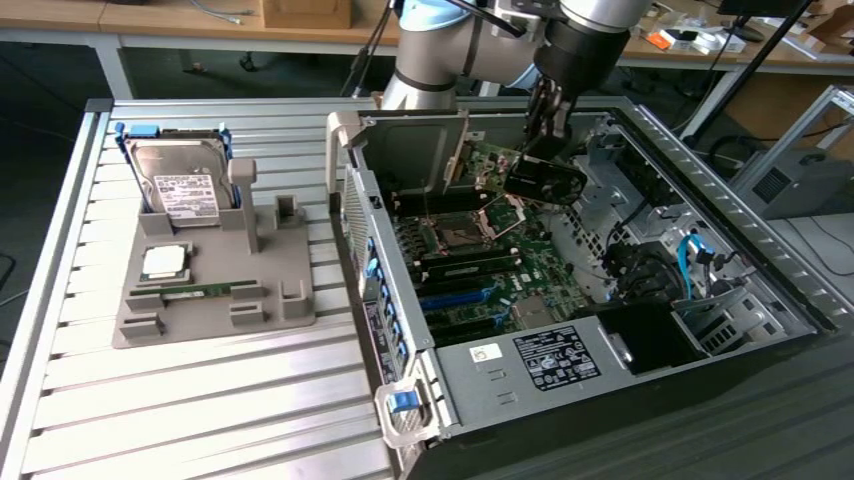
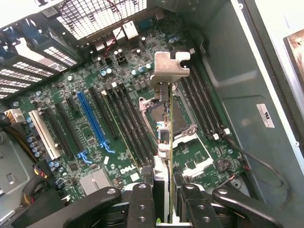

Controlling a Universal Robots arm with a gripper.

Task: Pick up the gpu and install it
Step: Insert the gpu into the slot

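In the exterior view my claw (image 1: 545, 160) hangs inside the open case (image 1: 534, 365), pinching the gpu (image 1: 547, 183) above the board (image 1: 534, 265). In the wrist view the gpu (image 2: 170, 95) sits edge-on between my fingers (image 2: 141, 204), well apart from the blue slot (image 2: 92, 118). I judge that a firm grip and an upright card, with its edge parallel to that slot, matter most.

Bright, even light falls from above. The silver ribbed metal table (image 1: 200, 400) shines pale. Inside the open black computer case (image 1: 727, 212) it is darker, with soft shadows. In the wrist view, the silver metal end bracket (image 2: 169, 66) of the thin dark gpu (image 2: 170, 142) gleams.
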